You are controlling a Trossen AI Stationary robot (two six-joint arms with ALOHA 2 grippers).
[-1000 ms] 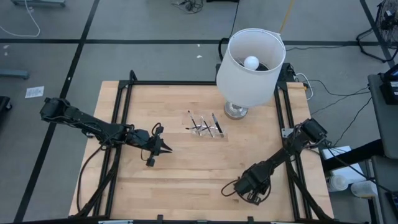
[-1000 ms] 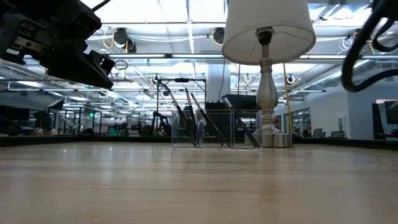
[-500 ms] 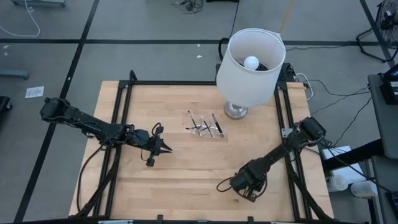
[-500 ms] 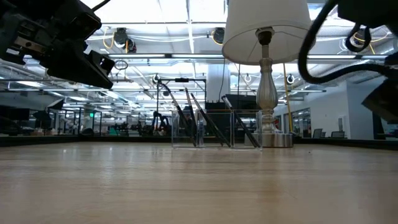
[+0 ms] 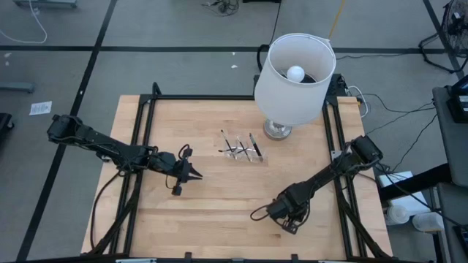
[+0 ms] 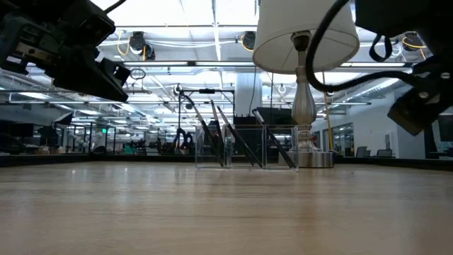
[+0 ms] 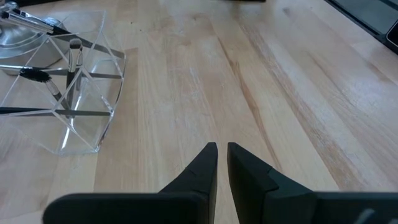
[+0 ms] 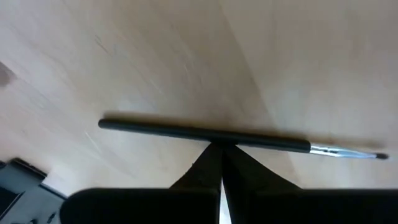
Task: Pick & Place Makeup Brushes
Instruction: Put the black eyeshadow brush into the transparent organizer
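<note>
Your right end effector [image 8: 221, 152] is pressed together on a makeup brush [image 8: 205, 133], pinching its slim black handle near the middle; the brush lies crosswise to the fingers, with its silver ferrule and small dark tip sticking out to one side over the bare wood. In the high view that end effector [image 5: 287, 217] sits over the near right part of the table [image 5: 212, 197], well apart from the clear holder [image 5: 241, 150]. Your left end effector [image 7: 222, 151] hangs over the left middle of the table with its two dark fingers almost together, only a thin slit between them, and nothing held. You can see the other makeup brushes [image 7: 46, 84] already standing tilted in the compartments of the clear holder, which sits toward the far side of the table just beside the lamp [image 5: 294, 73]. In the low view those brushes [image 6: 233, 138] lean at angles inside the transparent walls, next to the lamp's silver base
</note>
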